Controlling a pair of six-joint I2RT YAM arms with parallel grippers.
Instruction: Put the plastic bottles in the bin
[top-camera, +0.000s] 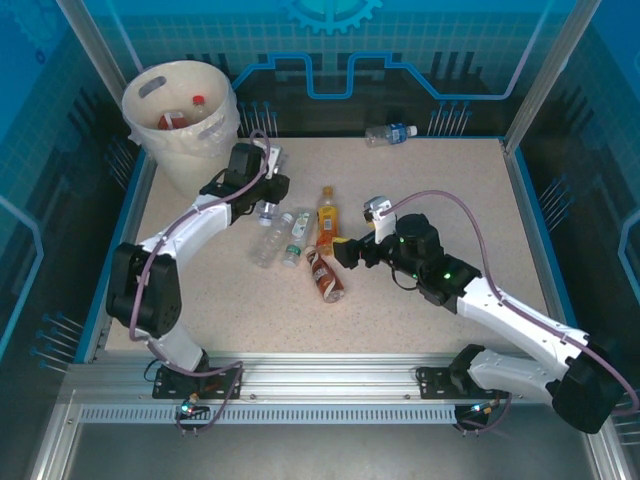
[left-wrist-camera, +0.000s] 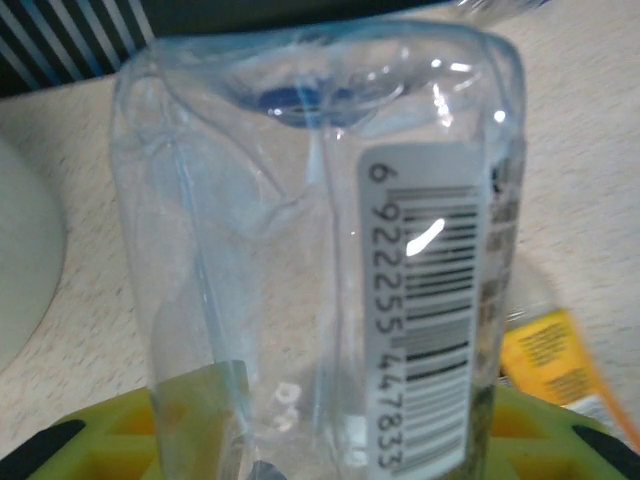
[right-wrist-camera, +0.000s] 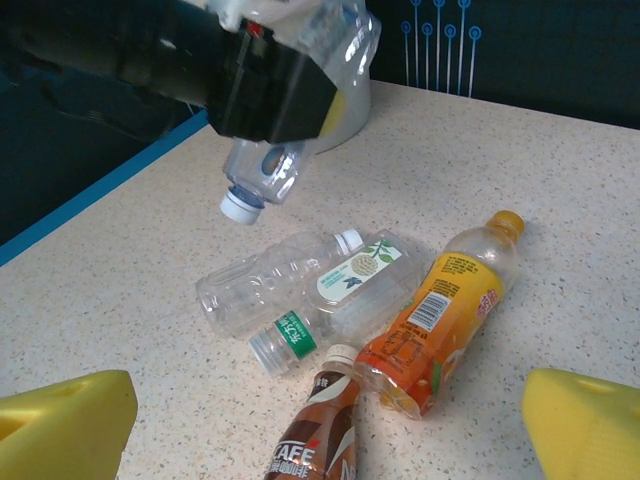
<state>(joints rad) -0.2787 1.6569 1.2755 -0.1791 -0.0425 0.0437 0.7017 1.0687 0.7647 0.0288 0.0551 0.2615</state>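
While the left gripper (top-camera: 262, 195) clamps a clear white-capped bottle (right-wrist-camera: 265, 172) off the table (top-camera: 450, 200), cap tilted down, just beside the bin (top-camera: 195, 160), the right gripper (top-camera: 345, 252) hangs wide open, holding nothing, near the pile. Pile: two clear bottles (right-wrist-camera: 240, 285), orange bottle (right-wrist-camera: 440, 310), brown coffee bottle (right-wrist-camera: 315, 440), all touching. Blue-label bottle (top-camera: 390, 133) lies well apart at the far edge. Bin has red-capped bottles (top-camera: 175, 120) inside.

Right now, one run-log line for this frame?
left end effector: shut on clear bottle, off table | right end effector: open, near bottle cluster | bin: holds bottles
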